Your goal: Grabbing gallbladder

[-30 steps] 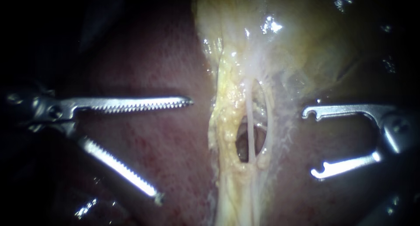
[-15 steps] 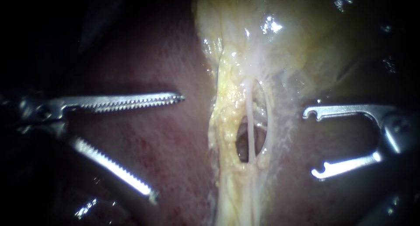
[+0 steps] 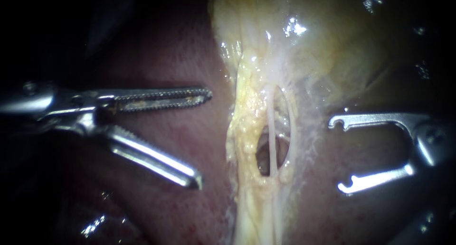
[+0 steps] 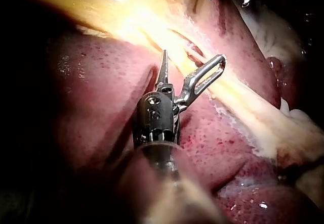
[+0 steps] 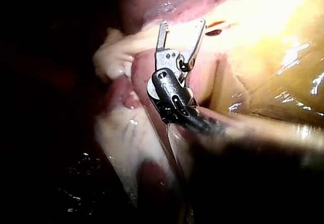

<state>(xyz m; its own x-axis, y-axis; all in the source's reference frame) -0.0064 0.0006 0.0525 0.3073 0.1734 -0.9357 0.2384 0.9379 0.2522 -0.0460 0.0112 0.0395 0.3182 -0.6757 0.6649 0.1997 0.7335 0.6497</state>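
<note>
Left of the pale yellow tissue band (image 3: 244,131), my left instrument (image 3: 203,136) was the only thing that had changed over the last second. It had first backed slightly away from the band, then come forward again and rolled about its shaft. The lower jaw, which had shown its toothed face, now showed its smooth back, while the upper jaw lay nearly level and showed a slotted face edged with teeth. Its jaws were spread with nothing between them, though the gap was clearly narrower than before. Both tips hung over the red liver (image 3: 156,50), just short of the band's edge and apart from it. The left wrist view agreed: open jaws pointed at the bright band, gripping nothing. My right instrument (image 3: 339,155) had not stirred; its hooked jaws stood wide apart on the far side of the band, holding nothing. The gallbladder (image 3: 332,41) lay where it had been, a yellowish, glistening body at the upper end of the band, well above both sets of jaws. The thin tube (image 3: 272,145) crossing the window in the band was untouched. I judged the grab not yet made. The roll and partial closing looked like lining up for a bite, but the jaws would need to travel further toward the gallbladder's wall and stay off the tube.
</note>
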